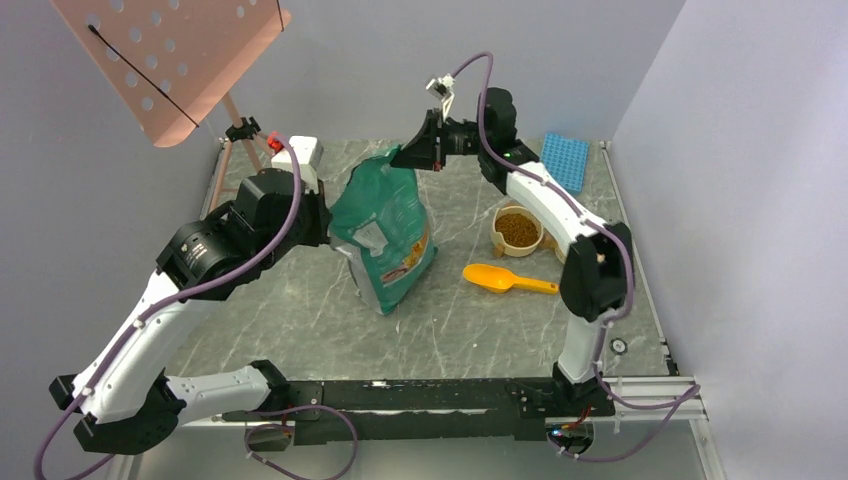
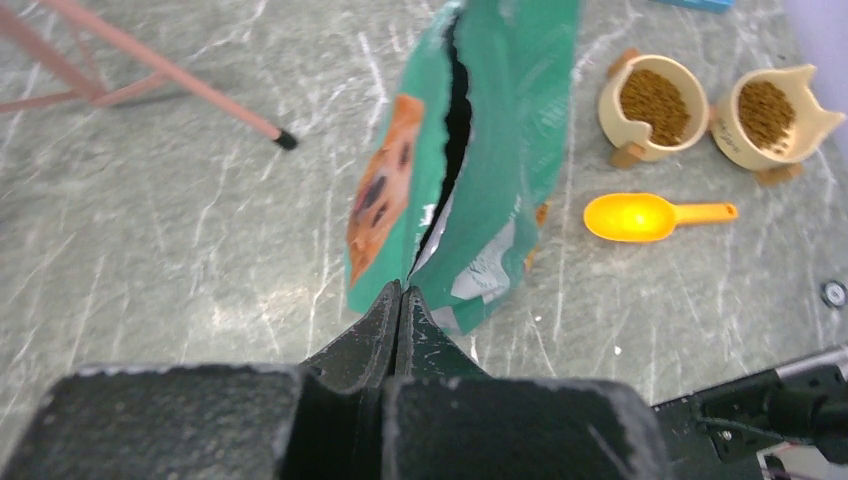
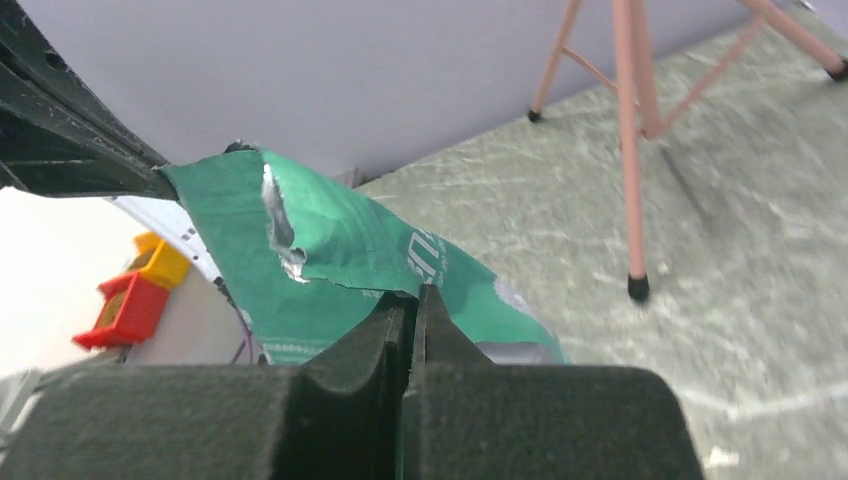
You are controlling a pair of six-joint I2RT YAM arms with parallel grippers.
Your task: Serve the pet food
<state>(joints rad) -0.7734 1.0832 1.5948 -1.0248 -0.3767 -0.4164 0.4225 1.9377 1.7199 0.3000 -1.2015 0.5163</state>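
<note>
Obs: pet food (image 2: 655,103), loose light kibble, sits in two bowls (image 2: 665,150) on the tabletop (image 2: 200,250); left fingers (image 2: 372,328) and right fingers (image 3: 380,330) each pinch the limp bag (image 2: 500,150) rim; kibble probably unpinchable, so move it by the scoop (image 2: 640,217) handle.

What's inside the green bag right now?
Only a dark gap and silver lining show through the slit mouth of the bag; its walls hide the contents. Kibble is visible only in the two bowls.
</note>
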